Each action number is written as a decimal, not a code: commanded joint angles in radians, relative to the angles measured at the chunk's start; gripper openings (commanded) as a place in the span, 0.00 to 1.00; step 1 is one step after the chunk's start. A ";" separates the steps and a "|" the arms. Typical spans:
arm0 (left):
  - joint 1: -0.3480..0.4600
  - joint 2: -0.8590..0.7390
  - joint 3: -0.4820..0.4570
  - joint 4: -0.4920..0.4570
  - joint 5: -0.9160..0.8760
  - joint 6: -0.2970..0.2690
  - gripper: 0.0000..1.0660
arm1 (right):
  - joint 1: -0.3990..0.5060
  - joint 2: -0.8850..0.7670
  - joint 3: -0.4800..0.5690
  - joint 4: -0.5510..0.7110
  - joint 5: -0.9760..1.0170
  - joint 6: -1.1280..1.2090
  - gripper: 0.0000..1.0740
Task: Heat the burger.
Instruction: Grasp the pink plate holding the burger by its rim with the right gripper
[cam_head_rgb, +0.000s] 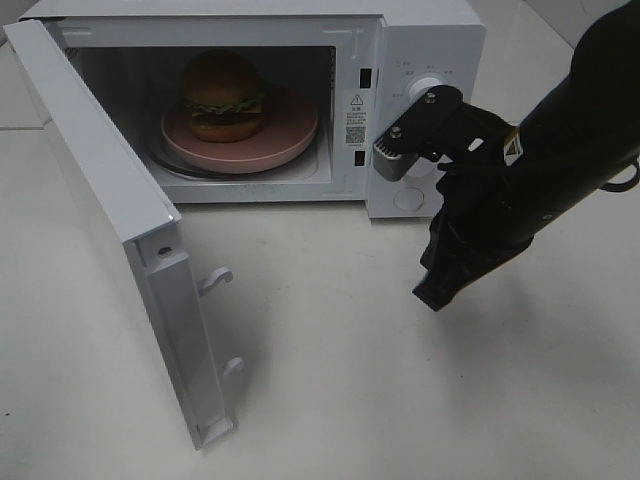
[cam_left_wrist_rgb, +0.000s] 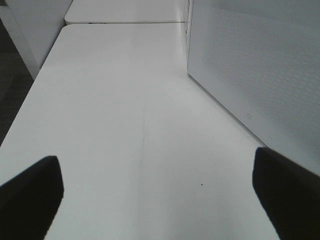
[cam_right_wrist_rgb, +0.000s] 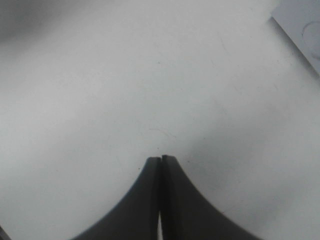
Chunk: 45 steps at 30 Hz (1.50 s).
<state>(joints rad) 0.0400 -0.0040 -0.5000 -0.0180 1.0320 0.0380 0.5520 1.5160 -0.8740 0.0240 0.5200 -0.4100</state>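
Exterior high: burger (cam_head_rgb: 222, 95) loaded in microwave (cam_head_rgb: 425, 45), door (cam_head_rgb: 100, 170) open; right gripper (cam_head_rgb: 432, 292) pinched empty, left gripper (cam_left_wrist_rgb: 157, 192) splayed; I'd close door next.

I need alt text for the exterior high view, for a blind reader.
A golden-brown burger on a round pink plate sits inside a white microwave oven whose door stands wide open. The black right end effector hangs over the white table.

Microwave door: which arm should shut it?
Left, probably: the door hangs open on that side, and the left gripper, open, sits beside a white meshed panel, likely its outer face. The right gripper, shut, is over by the dial.
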 joint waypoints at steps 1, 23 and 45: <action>0.001 -0.024 0.003 0.002 -0.004 -0.001 0.92 | -0.005 -0.011 -0.016 -0.007 0.032 -0.160 0.02; 0.001 -0.024 0.003 0.002 -0.004 -0.001 0.92 | -0.001 -0.011 -0.017 -0.113 -0.032 -0.932 0.47; 0.001 -0.024 0.003 0.002 -0.004 -0.001 0.92 | 0.044 0.020 -0.104 -0.190 -0.070 -0.731 0.87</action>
<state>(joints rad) 0.0400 -0.0040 -0.5000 -0.0180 1.0320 0.0380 0.5800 1.5260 -0.9560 -0.1460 0.4480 -1.1680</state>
